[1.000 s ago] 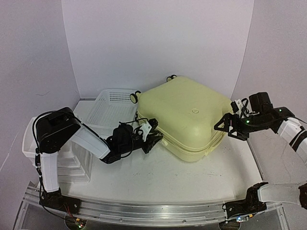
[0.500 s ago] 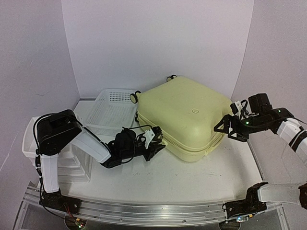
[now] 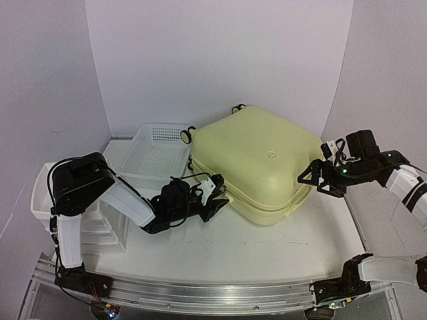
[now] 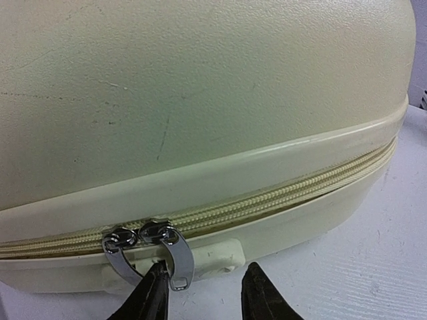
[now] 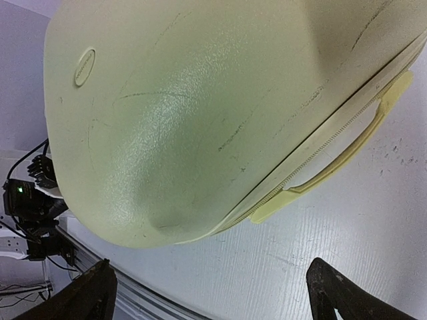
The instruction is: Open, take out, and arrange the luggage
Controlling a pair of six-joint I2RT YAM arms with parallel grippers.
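Luggage (image 3: 257,163): pale yellow hard shell, lying flat on the table (image 3: 267,257), right of centre, wheels at its far edge. The zipper seam (image 4: 287,193) reads closed along every stretch in view.

Step in hand: opening, at the zipper. Nothing is unzipped or taken out yet.

- Zipper pulls (image 4: 167,250): two chrome tabs, side by side at the near-left corner, hanging down over the lower shell.
- Left gripper (image 4: 203,283): low at that corner. Its fingers stand narrowly apart, with one fingertip (image 4: 155,287) at the hanging tab and nothing pinched between them.
- Right gripper (image 3: 313,177): just beside the right corner, above the carry handle (image 5: 347,143). Its fingers are spread wide and hold nothing.

Next move, as judged: centre one tab between the left fingers, close on it, then draw it along the seam. You will likely want the right arm to steady the shell.

Room and edges:
- White mesh basket (image 3: 155,150): close behind the working corner.
- Drawer organizer (image 3: 100,223): further left.
- Bare table runs along the near side, so that is your freest path.
- The right wall stands near the right arm.
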